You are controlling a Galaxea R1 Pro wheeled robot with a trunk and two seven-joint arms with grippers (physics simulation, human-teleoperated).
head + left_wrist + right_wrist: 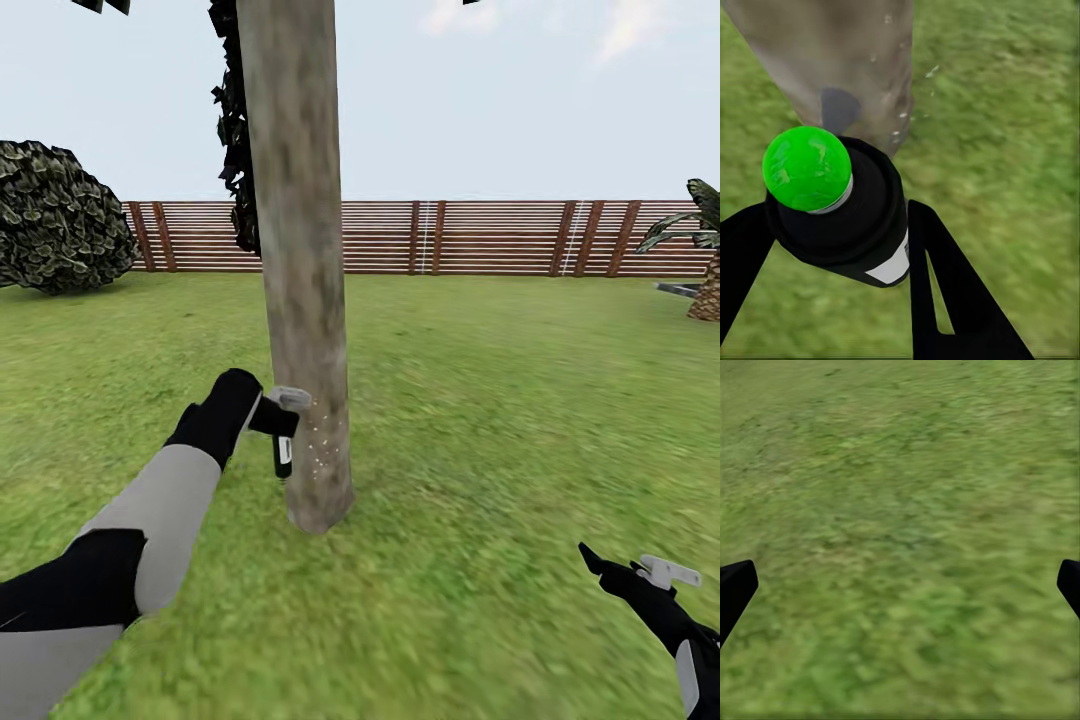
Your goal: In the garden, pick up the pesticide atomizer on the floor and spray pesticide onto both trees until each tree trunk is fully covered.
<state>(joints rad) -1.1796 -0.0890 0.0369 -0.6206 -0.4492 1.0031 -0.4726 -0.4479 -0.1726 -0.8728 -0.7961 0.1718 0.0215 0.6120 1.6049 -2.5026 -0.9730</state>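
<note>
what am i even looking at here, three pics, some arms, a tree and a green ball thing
This is a simulated two-armed robot on a garden lawn. The big picture comes from a camera on its head; the other two come from cameras on its wrists.

The left gripper is shut on the pesticide atomizer, a dark spray bottle. The left wrist camera looks along that bottle, and the green ball sits on the end nearest the lens. It points at the tree trunk, where pale droplets speckle the bark.

The right gripper is open and holds nothing; its camera sees grass.
</note>
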